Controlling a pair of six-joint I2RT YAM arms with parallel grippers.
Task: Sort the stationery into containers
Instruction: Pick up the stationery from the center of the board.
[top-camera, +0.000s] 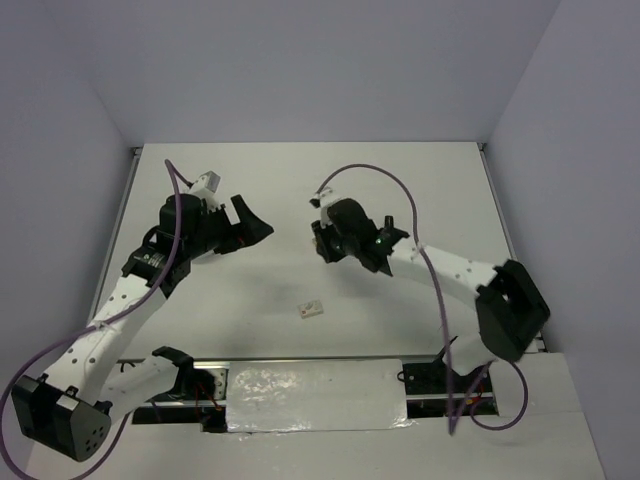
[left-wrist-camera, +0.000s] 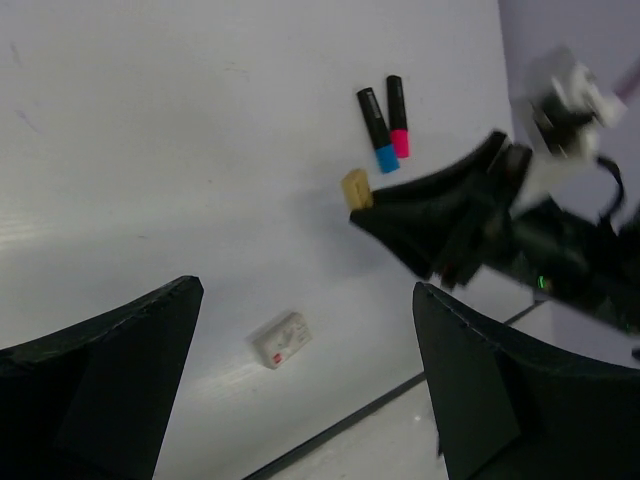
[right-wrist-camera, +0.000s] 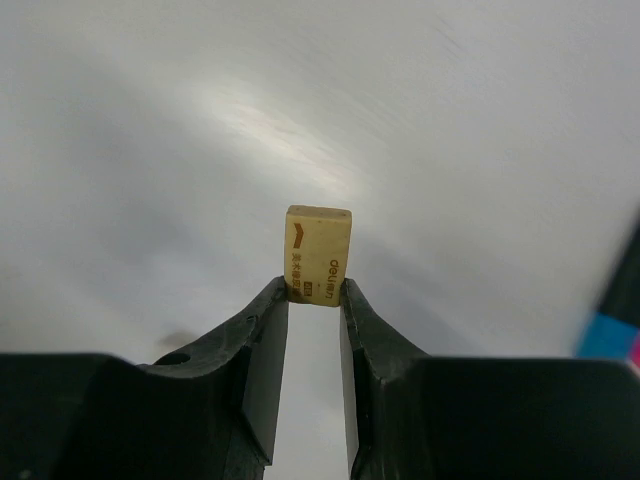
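While right end effector (right-wrist-camera: 314, 293) pinches tan eraser (right-wrist-camera: 318, 243) (brown lettering), left end effector (left-wrist-camera: 305, 290) wide

The tan eraser (right-wrist-camera: 318, 255) carries brown print running lengthwise down its face. There is a small logo mark, then letters that look like "deli". Beside them is a line of finer characters too small to read. The small white block (left-wrist-camera: 280, 340) on the desk (left-wrist-camera: 150, 150) shows a red mark, illegible. Faint print on the blue highlighter (left-wrist-camera: 375, 128) and the pink highlighter (left-wrist-camera: 398, 115) is blurred.
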